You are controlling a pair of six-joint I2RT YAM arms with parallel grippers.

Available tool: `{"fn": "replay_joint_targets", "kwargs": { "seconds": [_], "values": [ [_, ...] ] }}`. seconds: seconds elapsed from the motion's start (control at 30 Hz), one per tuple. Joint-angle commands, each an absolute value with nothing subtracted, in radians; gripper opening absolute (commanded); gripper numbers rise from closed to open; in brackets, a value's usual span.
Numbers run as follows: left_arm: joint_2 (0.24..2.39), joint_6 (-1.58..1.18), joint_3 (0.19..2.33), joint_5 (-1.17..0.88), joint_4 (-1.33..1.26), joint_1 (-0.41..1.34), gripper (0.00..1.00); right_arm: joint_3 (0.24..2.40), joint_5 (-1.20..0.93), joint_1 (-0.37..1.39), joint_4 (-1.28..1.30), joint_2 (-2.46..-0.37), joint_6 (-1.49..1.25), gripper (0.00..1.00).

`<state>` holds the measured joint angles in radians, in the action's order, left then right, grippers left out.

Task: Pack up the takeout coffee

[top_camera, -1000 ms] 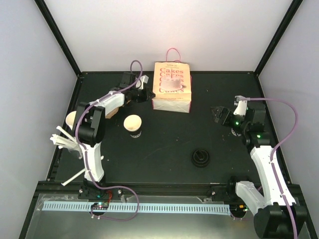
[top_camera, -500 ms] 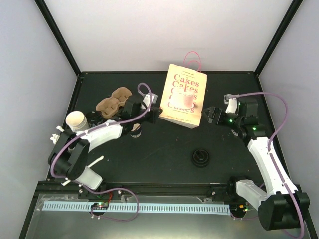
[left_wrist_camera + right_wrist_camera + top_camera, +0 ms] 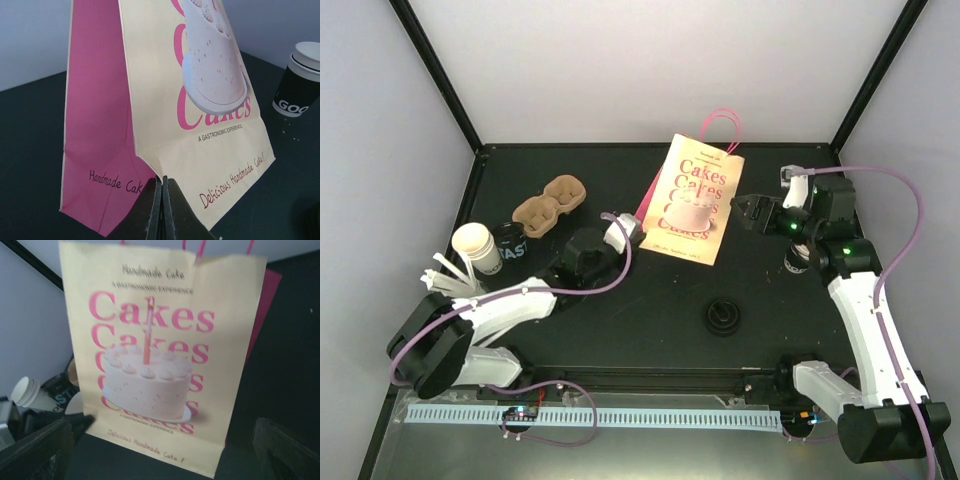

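Observation:
The cream and pink "Cakes" paper bag [image 3: 692, 200] stands tilted at mid table. My left gripper [image 3: 632, 226] is shut at its lower left corner, and in the left wrist view the gripper [image 3: 161, 179] pinches the corner fold of the bag [image 3: 210, 150]. My right gripper [image 3: 748, 212] is open beside the bag's right edge, with the bag's front [image 3: 150, 355] ahead of it. A black-banded cup [image 3: 301, 80] stands right of the bag, half hidden by the right arm [image 3: 798, 262]. A cream-topped cup [image 3: 476, 246] and a black-banded one [image 3: 512, 245] sit far left by the brown pulp tray [image 3: 548, 205].
A black round lid-like piece [image 3: 722, 318] lies on the table near the front right. White stirrers or sticks [image 3: 445, 280] lie at the left edge. The bag's pink handles [image 3: 722, 128] stick up toward the back wall.
The bag has gone from lying flat to standing tilted. My left arm swung from the back left to the bag's lower corner and now covers the middle cup. My right gripper shifted only slightly beside the bag.

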<state>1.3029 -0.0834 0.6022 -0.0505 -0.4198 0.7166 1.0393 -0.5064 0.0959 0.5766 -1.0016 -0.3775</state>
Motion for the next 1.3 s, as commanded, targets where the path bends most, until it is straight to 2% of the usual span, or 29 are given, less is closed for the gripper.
{"fn": "replay_joint_targets", "kwargs": {
  "seconds": [0.0, 0.17, 0.4, 0.6, 0.73, 1.17, 1.2, 1.27],
  "values": [
    [1.246, 0.032, 0.575, 0.055, -0.542, 0.769, 0.01, 1.119, -0.535, 0.101, 0.606, -0.980, -0.428, 1.00],
    [1.241, 0.058, 0.545, 0.079, -0.584, 0.802, 0.02, 1.185, -0.484, 0.101, 0.614, -0.966, -0.522, 1.00],
    [1.250, 0.088, 0.527, 0.097, -0.627, 0.829, 0.02, 1.277, -0.379, 0.101, 0.565, -1.038, -0.741, 0.92],
    [1.258, 0.114, 0.526, 0.113, -0.632, 0.857, 0.02, 1.338, -0.460, 0.104, 0.444, -1.150, -0.888, 0.85],
    [1.258, 0.128, 0.528, 0.122, -0.631, 0.869, 0.01, 1.366, -0.464, 0.128, 0.344, -1.210, -0.967, 0.85],
    [1.263, 0.172, 0.533, 0.179, -0.627, 0.908, 0.02, 1.519, -0.251, 0.170, 0.427, -1.387, -1.061, 0.84],
    [1.265, 0.173, 0.534, 0.181, -0.627, 0.910, 0.01, 1.520, -0.236, 0.170, 0.427, -1.394, -1.063, 0.80],
    [1.267, 0.175, 0.535, 0.185, -0.627, 0.913, 0.02, 1.518, -0.226, 0.169, 0.406, -1.405, -1.056, 0.61]
  ]
}}
